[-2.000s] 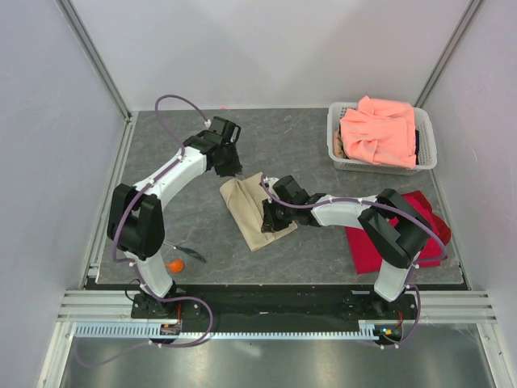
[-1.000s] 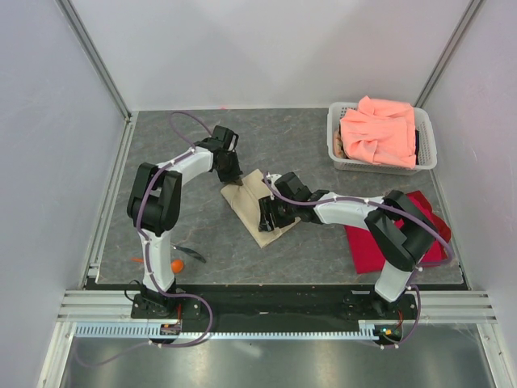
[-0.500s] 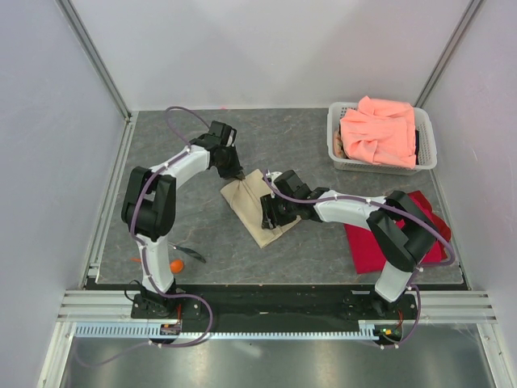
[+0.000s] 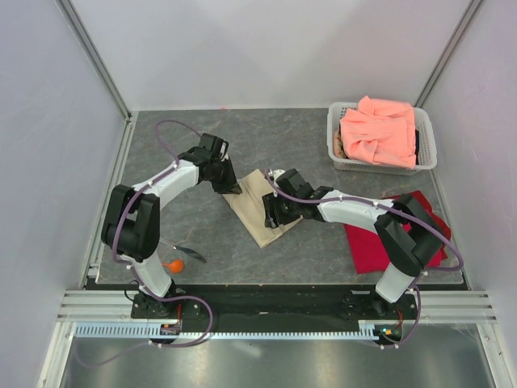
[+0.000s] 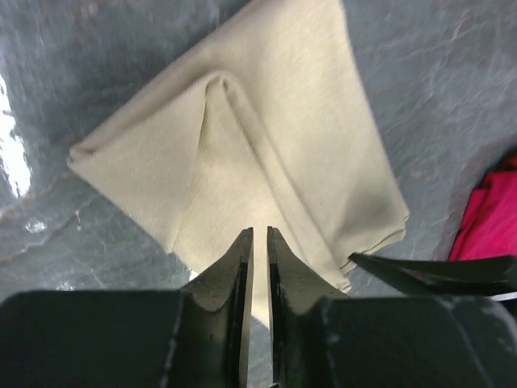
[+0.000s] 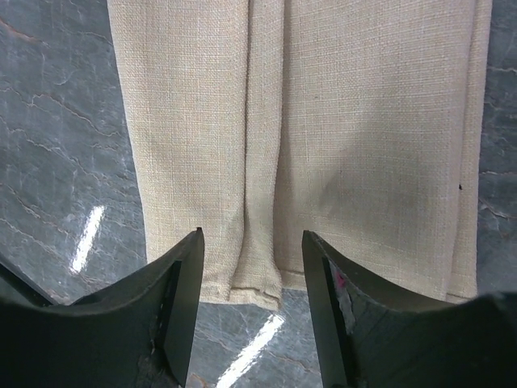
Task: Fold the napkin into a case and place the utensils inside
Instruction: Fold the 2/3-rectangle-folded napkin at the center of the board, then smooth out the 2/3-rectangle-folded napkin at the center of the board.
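Note:
The beige napkin (image 4: 255, 208) lies folded into a broad rectangle on the grey table, and fills the left wrist view (image 5: 266, 113) and the right wrist view (image 6: 355, 121). My left gripper (image 4: 229, 187) (image 5: 260, 233) hovers at the napkin's far left corner, jaws only a thin slit apart with nothing between them. My right gripper (image 4: 271, 215) (image 6: 252, 236) stands open, its fingers straddling the central fold at the napkin's end. The orange spoon (image 4: 174, 263) and a thin dark utensil (image 4: 187, 254) lie near the left arm's base.
A white basket (image 4: 335, 144) holding a salmon-pink cloth (image 4: 378, 131) stands at the back right. A red cloth (image 4: 386, 238) (image 5: 491, 218) lies under the right arm. Metal rails run along the table's left and near edges.
My left gripper has backed off a little to the left from the napkin's far corner and its jaws have nearly closed. The right gripper has hardly moved.

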### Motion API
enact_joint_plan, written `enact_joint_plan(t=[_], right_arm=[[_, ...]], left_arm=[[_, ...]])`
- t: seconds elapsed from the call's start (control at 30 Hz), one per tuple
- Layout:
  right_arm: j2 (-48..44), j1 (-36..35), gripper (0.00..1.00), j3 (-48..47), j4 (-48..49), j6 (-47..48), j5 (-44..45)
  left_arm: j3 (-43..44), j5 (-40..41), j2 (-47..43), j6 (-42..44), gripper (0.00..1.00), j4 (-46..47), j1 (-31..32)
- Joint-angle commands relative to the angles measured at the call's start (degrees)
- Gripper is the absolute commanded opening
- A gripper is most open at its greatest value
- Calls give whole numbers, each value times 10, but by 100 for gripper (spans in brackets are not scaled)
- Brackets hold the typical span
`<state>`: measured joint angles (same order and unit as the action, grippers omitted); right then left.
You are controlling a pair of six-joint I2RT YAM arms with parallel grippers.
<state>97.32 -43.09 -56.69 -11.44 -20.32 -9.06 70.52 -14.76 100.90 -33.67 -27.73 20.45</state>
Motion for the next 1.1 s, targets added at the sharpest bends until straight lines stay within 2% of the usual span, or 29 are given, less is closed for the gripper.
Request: enact_joint_plan(t=[0.0, 0.17, 0.33, 0.43, 0.53, 0.67, 1.07], right_arm=[[-37, 2, 60, -4, -9, 1, 3], [-26, -3, 60, -30, -2, -12, -26], [1, -2, 59, -74, 5, -28, -55], [27, -3, 50, -101, 30, -50, -103], [62, -3, 35, -128, 55, -68, -145], [99, -3, 27, -148, 91, -89, -184], [228, 0, 24, -262, 131, -104, -236]], left_arm=[[-30, -14, -33, 2, 15, 21, 2], [-24, -21, -26, -7, 10, 31, -22], [-1, -85, 9, -30, 7, 59, -73], [9, -99, 34, -36, 6, 65, -84], [8, -104, 48, -39, 5, 73, -86], [-10, -107, 56, -44, 4, 93, -86], [-46, -108, 92, -49, 3, 127, -88]])
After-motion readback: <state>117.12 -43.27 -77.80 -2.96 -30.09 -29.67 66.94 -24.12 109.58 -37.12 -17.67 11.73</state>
